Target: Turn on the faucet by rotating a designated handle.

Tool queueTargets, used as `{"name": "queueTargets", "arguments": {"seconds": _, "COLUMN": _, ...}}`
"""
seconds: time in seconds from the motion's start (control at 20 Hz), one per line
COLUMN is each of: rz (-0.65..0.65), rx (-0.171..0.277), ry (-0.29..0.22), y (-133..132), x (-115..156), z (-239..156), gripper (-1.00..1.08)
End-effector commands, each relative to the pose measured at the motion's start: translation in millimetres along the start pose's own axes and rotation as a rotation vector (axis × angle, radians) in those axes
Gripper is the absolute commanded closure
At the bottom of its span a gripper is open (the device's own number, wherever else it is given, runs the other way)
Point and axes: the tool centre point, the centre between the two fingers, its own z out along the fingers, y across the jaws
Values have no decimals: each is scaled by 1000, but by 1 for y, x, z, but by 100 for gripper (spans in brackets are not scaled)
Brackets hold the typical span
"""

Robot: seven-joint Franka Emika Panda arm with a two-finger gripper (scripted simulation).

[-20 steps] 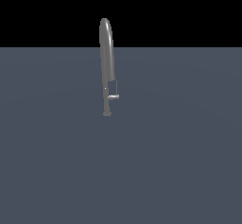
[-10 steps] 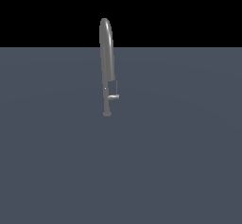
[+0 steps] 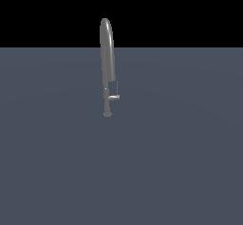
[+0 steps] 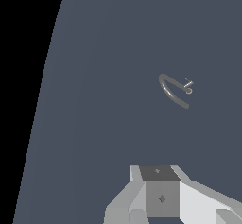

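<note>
Exterior view: the faucet [image 3: 107, 67] stands upright on the flat slate-grey floor [image 3: 180, 162], a little toward the exterior view's left of centre, spout arch seen nearly edge-on. The handle [image 3: 113, 97] juts from the lower stem toward the exterior view's right, just above the small round base. No arm shows in this view.

Wrist view: the faucet [image 4: 172, 92] appears from above as 1 thin curved arc, with the handle [image 4: 188, 82] a short sliver beside the stem. The gripper [image 4: 160, 197] shows as white and grey parts, well apart from the faucet. Fingertips in frame at the bottom; cannot tell how the jaws stand.
</note>
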Motion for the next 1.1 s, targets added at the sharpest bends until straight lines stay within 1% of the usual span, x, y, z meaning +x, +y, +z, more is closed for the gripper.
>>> {"name": "queueTargets", "arguments": {"seconds": 0.0, "rz": 43, "rx": 63, "ry": -16, "y": 11, "x": 16, "z": -8, "gripper": 108}}
{"name": "queueTargets", "arguments": {"seconds": 0.3, "rz": 162, "rx": 200, "ry": -80, "y": 46, "x": 59, "z": -14, "gripper": 108}}
{"name": "queueTargets", "arguments": {"seconds": 0.55, "rz": 276, "rx": 296, "ry": -153, "y": 79, "x": 100, "z": -2, "gripper": 108}}
{"name": "queueTargets", "arguments": {"seconds": 0.8, "rz": 402, "rx": 371, "ry": -243, "y": 115, "x": 142, "z": 26, "gripper": 108}}
{"name": "queueTargets", "arguments": {"seconds": 1.05, "rz": 538, "rx": 422, "ry": -345, "y": 150, "x": 182, "z": 72, "gripper": 108}}
